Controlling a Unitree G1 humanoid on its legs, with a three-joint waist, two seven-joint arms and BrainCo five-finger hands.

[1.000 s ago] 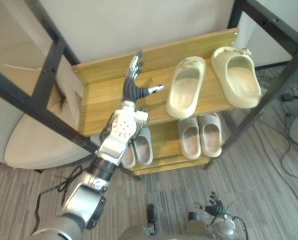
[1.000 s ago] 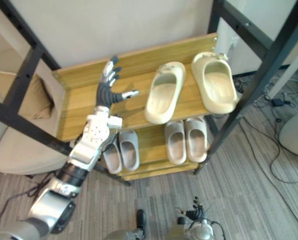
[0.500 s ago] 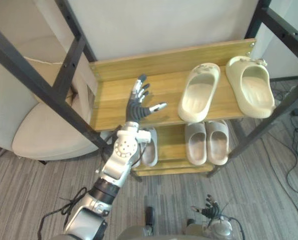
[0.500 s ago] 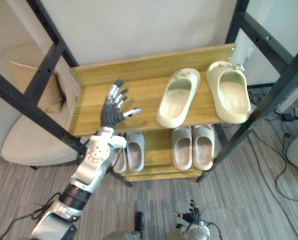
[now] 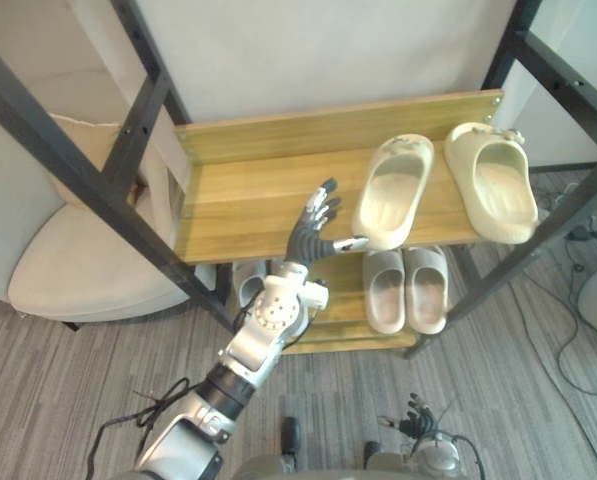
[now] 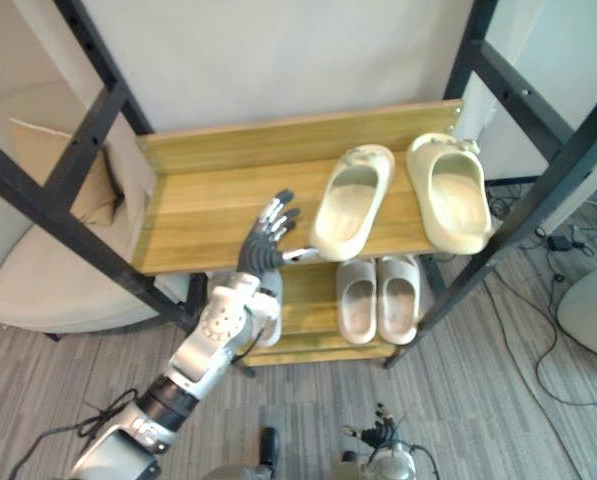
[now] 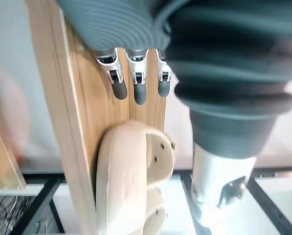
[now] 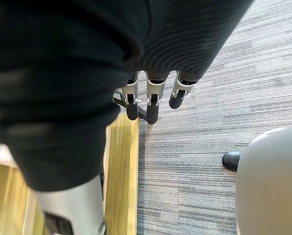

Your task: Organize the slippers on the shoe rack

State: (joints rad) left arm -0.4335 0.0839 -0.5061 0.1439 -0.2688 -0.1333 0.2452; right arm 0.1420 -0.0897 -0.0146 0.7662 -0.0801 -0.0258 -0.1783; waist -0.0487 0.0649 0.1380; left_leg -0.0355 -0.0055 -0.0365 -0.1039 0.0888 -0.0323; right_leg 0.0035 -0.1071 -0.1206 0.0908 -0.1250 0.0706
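Left eye view: left hand [image 5: 306, 240], fingers spread and empty, hovers at the near edge of the shelf [image 5: 238, 200], its thumb beside the slipper [image 5: 396, 190] lying crooked on the right. A clumsy sweep could knock that slipper off. Right hand [image 5: 418, 418] hangs slack.

Wooden shoe rack [image 5: 338, 110], black frame. Top shelf [image 5: 248, 200]: left cream slipper [image 5: 393, 192] and right cream slipper [image 5: 493, 180] on the right half, toes toward the back edge. Lower shelf [image 5: 344, 292]: grey slipper pair [image 5: 406, 290] beneath them; another grey slipper [image 5: 249, 285], partly hidden, near the left end.

Bright, even indoor light w/ soft shadows; lower shelf [image 5: 346, 305] slightly dimmer.
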